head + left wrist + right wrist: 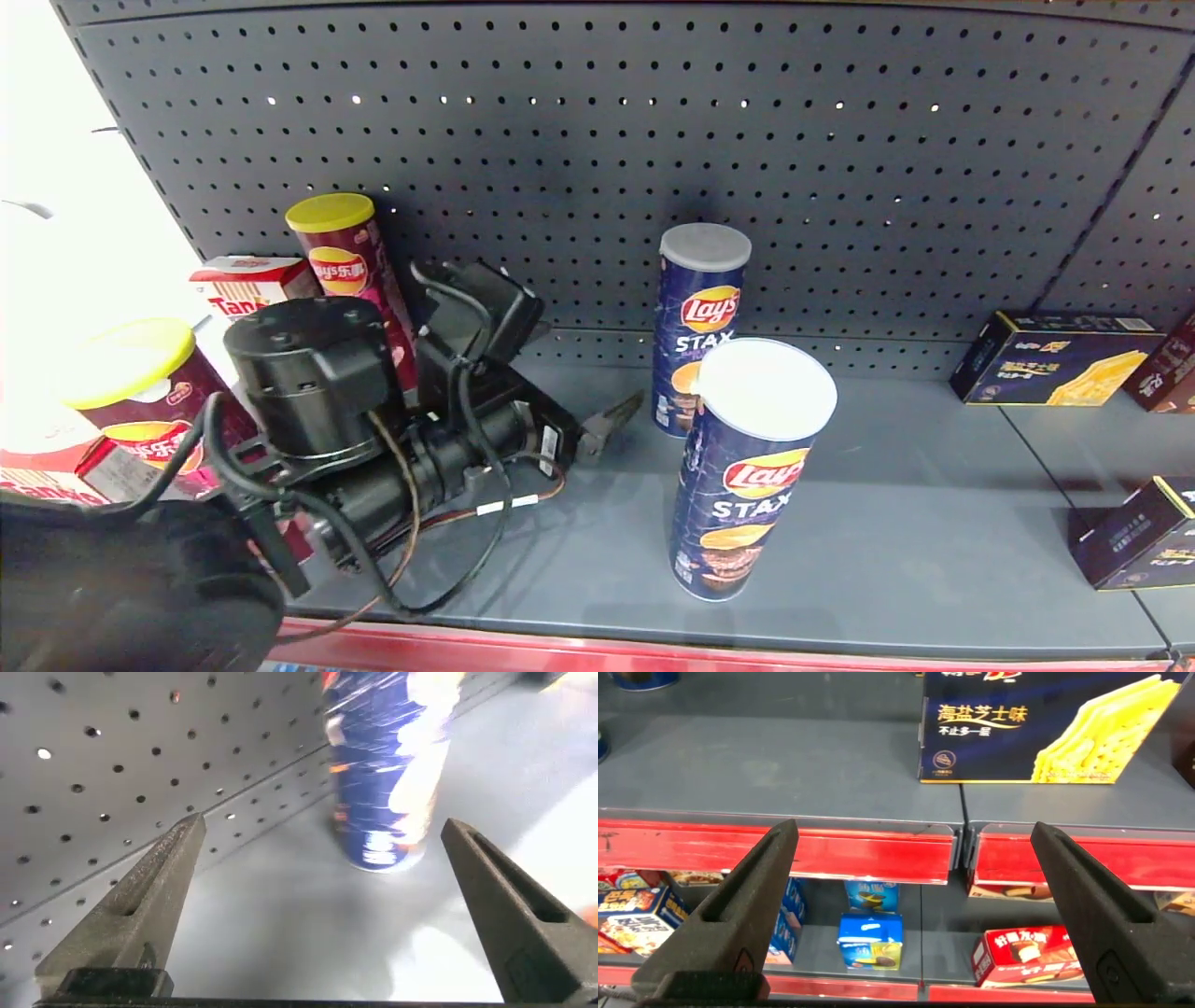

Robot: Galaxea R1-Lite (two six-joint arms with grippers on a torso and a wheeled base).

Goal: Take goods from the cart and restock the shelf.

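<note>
- Head view: the left gripper (pixel 607 420) lay low over the grey shelf (pixel 934 523), left of the shelf's middle.
- A rear blue can (pixel 700 327) stood upright near the shelf's pegboard back (pixel 653 140). A front blue can (pixel 747 467) stood upright closer to the shelf's front edge. The two were just apart.
- At the shelf's left end stood a maroon can (pixel 350 271) with a yellow lid, a red-and-white box (pixel 252 285) beside it, and a second maroon can (pixel 140 401) farther forward.
- At the shelf's right end lay two dark-blue boxes, one at the back (pixel 1055 359) and one near the front edge (pixel 1134 537).
- Left wrist view: the left gripper (pixel 322 826) was spread wide and held nothing. A blue can (pixel 388 775) stood upright on the shelf (pixel 280 915) beyond the fingertips, untouched, near the pegboard back (pixel 112 784). Which of the two cans it was could not be told.
- Right wrist view: the right gripper (pixel 913 829) was also spread wide and empty, out in front of the shelf's red front rail (pixel 868 845).
- A dark-blue box (pixel 1036 728) lay on the shelf (pixel 785 765). Under the shelf, a lower level held blue packs (pixel 871 938) and a red carton (pixel 1022 957).
</note>
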